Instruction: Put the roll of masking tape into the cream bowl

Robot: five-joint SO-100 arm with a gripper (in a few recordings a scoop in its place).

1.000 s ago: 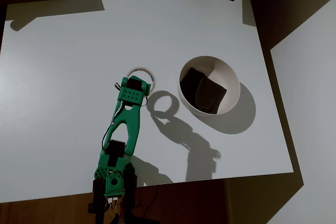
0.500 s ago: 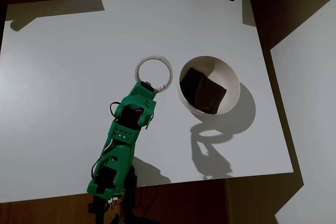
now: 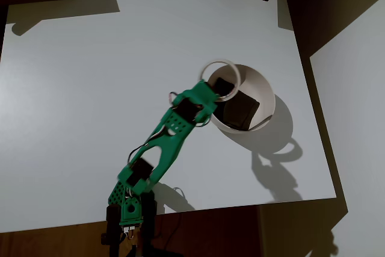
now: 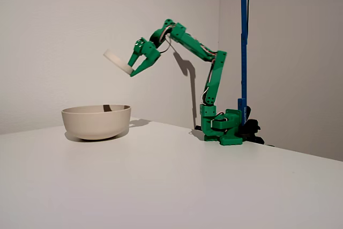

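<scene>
The gripper is seen clamped on the roll of masking tape, which is pinched at its near edge between the two green fingers and held out ahead of them. In the fixed view the ring is carried tilted, its far edge raised, high in the air and well clear of the table. Below the gripper and slightly forward stands the cream bowl, resting on the table. In the overhead view the gripper is placed at the bowl's left rim, and the roll of masking tape is seen overlapping the upper left part of the cream bowl, with dark squarish pieces lying inside. Behind the gripper the green arm is stretched back to its base, beside which a blue pole is stood upright.
</scene>
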